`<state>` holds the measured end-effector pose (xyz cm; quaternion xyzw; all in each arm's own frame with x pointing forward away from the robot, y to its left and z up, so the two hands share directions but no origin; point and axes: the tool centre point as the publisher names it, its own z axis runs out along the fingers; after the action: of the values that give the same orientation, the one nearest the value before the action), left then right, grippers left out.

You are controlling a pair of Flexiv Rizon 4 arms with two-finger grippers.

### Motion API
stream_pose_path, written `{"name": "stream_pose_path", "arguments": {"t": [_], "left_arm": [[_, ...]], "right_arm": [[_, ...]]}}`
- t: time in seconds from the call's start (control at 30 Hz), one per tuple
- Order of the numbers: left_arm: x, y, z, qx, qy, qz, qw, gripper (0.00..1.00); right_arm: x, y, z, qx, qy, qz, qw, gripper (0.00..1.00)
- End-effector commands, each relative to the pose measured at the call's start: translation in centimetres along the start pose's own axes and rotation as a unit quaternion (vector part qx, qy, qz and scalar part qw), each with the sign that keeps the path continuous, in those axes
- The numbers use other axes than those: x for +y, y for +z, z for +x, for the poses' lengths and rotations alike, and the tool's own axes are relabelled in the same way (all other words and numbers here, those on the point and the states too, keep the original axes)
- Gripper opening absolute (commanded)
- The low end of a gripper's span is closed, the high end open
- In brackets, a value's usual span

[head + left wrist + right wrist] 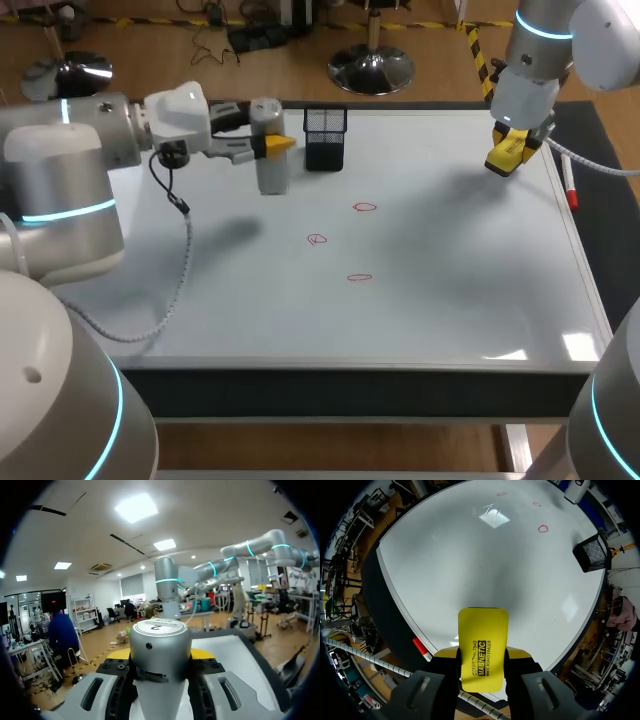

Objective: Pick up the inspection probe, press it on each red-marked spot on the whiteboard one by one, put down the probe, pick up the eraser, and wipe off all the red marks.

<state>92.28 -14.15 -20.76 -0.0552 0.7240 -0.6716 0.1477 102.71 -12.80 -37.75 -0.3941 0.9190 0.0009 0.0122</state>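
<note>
The whiteboard (pixel 450 300) carries three small red marks (pixel 365 207) (pixel 317 239) (pixel 359 277) near its middle. My left gripper (pixel 275 146) is shut on the silver cylindrical probe (pixel 268 150), held upright at the board's back, just left of the mesh holder. In the left wrist view the probe (pixel 160 650) fills the space between the fingers of the left gripper (pixel 160 656). My right gripper (pixel 508 155) is shut on the yellow eraser (pixel 503 160) above the board's back right. In the right wrist view the eraser (pixel 482 645) sticks out ahead of that gripper (pixel 482 656), with the red marks (pixel 543 528) far beyond it.
A black mesh holder (pixel 325 138) (pixel 592 552) stands at the back of the board, right of the probe. A red marker (pixel 570 195) (pixel 421 646) lies along the board's right edge, below the right gripper. My left arm's cable (pixel 180 250) hangs over the board's left part.
</note>
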Motion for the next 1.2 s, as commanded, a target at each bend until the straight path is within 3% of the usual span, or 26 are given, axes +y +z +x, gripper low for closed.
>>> {"name": "stream_pose_path", "arguments": {"t": [0.03, 0.27, 0.67, 1.2], "left_arm": [[0.2, 0.4, 1.0, 0.011, -0.003, 0.008, 1.0, 0.0], [0.6, 1.4, 3.3, 0.035, -0.014, 0.016, 0.999, 0.0], [2.7, 3.1, 5.8, 0.066, -0.034, 0.03, 0.997, 0.0], [4.6, 5.6, 5.9, 0.094, -0.038, 0.028, 0.995, 0.0]], "right_arm": [[0.0, -0.1, 0.1, 0.001, -0.001, 0.001, 1.0, 0.0], [0.0, -0.1, 0.1, 0.001, -0.001, 0.001, 1.0, 0.0], [0.0, -0.1, 0.1, 0.001, -0.001, 0.001, 1.0, 0.0], [0.0, -0.1, 0.1, 0.001, -0.001, 0.001, 1.0, 0.0]]}}
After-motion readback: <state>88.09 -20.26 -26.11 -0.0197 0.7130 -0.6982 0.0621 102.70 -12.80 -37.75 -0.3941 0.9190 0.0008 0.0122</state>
